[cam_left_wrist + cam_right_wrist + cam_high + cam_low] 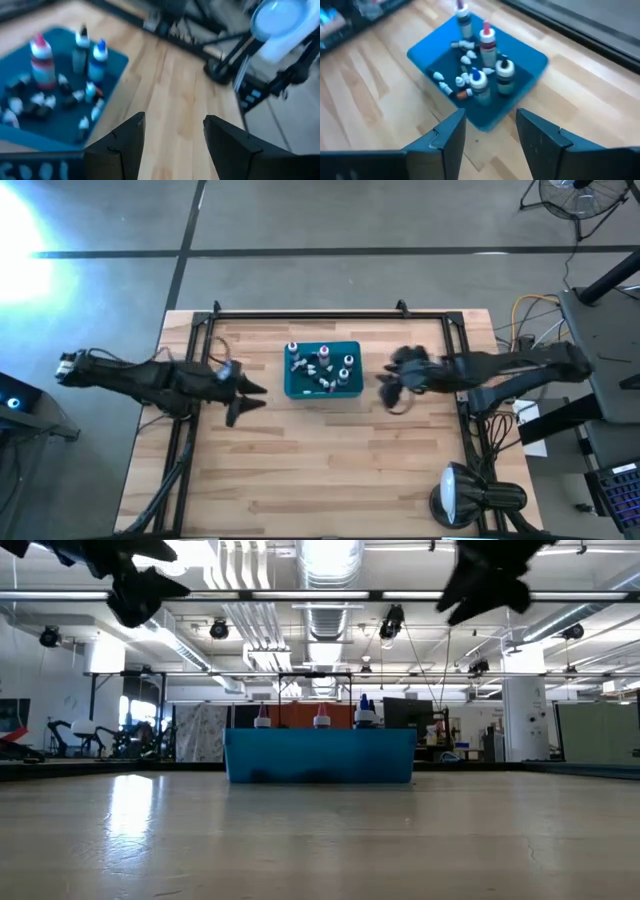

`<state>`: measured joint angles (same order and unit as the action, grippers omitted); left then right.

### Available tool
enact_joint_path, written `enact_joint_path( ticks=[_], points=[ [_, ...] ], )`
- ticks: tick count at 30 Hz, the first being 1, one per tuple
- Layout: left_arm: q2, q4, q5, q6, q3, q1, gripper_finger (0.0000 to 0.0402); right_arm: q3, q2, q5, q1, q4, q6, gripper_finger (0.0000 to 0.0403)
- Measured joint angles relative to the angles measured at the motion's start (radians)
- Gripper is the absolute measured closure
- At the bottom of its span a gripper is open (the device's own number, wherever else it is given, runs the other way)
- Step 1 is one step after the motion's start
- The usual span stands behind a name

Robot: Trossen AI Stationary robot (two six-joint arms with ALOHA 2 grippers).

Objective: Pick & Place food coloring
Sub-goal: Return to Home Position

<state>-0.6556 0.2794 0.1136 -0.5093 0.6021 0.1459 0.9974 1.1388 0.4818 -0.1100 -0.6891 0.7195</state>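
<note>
A teal bin (292,390) stands on the wooden table, a little toward its far edge. In it is the food coloring (479,84): a few bottles stand upright and several small ones lie on the bin's floor. The bottle tops (320,718) stick up over the bin's wall in the low view. My left gripper (174,119) hangs open above the table to the left of the bin, with nothing between its fingers. My right gripper (490,112) hangs open above the table to the right of the bin, tipped down toward it, also with nothing between its fingers.
A black frame rail (320,315) runs along the table's far edge and down both sides. A dark round lamp (465,495) stands at the near right corner. Bare wood (320,470) lies between the bin and the near edge.
</note>
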Motion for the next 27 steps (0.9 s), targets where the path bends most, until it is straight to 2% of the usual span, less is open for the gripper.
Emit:
enact_joint_path(
  ticks=[3,7,13,18,20,23,27],
  points=[
    [0.108,-0.002,0.0,0.016,-0.026,-0.026,0.0223,-0.092,-0.144,0.047,-0.021,-0.018,0.08,0.024],
    [0.24,-0.017,0.009,0.031,-0.075,-0.032,0.0223,-0.197,-0.312,0.049,-0.021,-0.023,0.056,0.0243],
    [0.392,-0.05,0.094,0.046,-0.169,-0.031,0.0223,-0.321,-0.49,0.05,-0.022,0.007,0.075,0.024],
    [0.488,-0.058,0.156,0.04,-0.251,-0.032,0.0223,-0.399,-0.57,0.014,-0.023,0.062,-0.08,0.0239],
    [0.528,-0.067,0.158,0.027,-0.282,-0.032,0.0223,-0.435,-0.593,0.013,-0.023,0.13,-0.134,0.0242],
    [0.57,-0.074,0.158,0.008,-0.338,-0.032,0.0223,-0.506,-0.64,-0.012,-0.024,0.323,-0.244,0.0246],
    [0.626,-0.14,0.162,-0.016,-0.408,-0.032,0.0223,-0.618,-0.697,-0.15,-0.023,0.616,-0.433,0.0248]
  ],
)
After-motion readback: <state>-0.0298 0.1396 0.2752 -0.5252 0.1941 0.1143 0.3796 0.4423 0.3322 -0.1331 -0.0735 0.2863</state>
